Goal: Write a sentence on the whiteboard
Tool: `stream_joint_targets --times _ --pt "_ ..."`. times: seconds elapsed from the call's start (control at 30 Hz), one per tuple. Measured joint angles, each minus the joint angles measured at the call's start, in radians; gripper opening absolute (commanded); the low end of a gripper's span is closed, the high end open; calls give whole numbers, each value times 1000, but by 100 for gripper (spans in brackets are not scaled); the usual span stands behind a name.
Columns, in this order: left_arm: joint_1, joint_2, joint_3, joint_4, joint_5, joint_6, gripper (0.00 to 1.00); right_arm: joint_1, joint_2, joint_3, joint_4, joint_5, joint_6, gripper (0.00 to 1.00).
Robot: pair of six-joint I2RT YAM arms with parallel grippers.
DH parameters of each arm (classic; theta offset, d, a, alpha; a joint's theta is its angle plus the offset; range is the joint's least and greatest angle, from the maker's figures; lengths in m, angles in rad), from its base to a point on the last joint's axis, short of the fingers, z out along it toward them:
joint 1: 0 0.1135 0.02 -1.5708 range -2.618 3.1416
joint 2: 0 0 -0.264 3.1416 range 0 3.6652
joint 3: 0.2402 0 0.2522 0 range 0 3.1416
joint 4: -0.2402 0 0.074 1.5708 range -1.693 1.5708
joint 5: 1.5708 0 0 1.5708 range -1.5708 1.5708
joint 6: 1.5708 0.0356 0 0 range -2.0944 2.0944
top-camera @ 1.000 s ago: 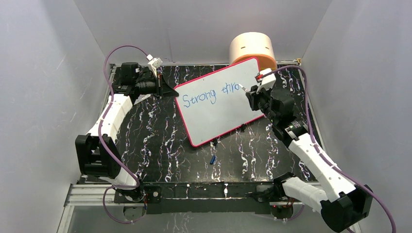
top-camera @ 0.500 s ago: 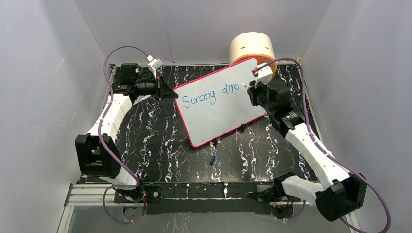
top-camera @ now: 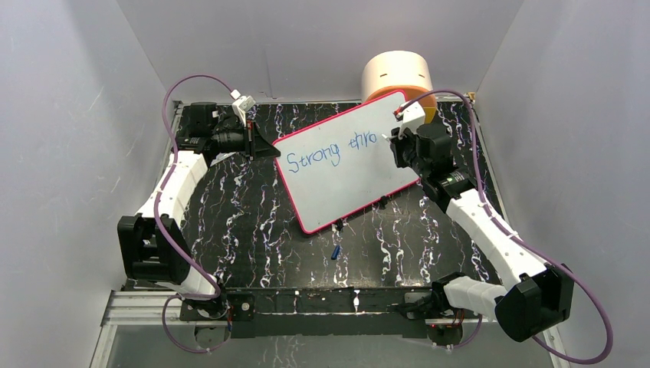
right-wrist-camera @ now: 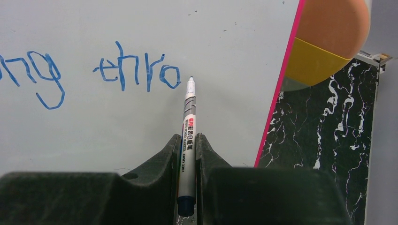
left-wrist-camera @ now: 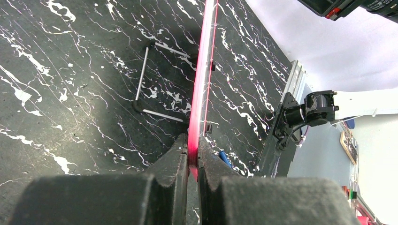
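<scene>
Left end effector point(left-wrist-camera: 193, 140) clamping the left edge of the whiteboard point(top-camera: 345, 188), right end effector point(right-wrist-camera: 187, 140) clamped on a marker point(right-wrist-camera: 189, 117), we are poising its tip beside the sentence point(right-wrist-camera: 136, 70), at "thro"; pressing too hard could be tipping the propped whiteboard backward on the table point(top-camera: 245, 222).

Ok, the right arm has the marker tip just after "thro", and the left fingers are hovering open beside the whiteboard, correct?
No: the left fingers are shut on the pink-red edge of the whiteboard, as the left wrist view shows. The rest stands: the marker has its tip just after the blue "thro" lettering.
</scene>
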Motion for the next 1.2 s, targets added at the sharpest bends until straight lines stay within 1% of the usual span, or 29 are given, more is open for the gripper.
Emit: stream_joint_targets --times 0.8,1.2 --pt "7 -16 -33 37 15 -6 0 -1 0 -16 45 20 3 0" --pt "10 -18 -41 50 21 -12 0 -1 26 -18 82 -11 5 0"
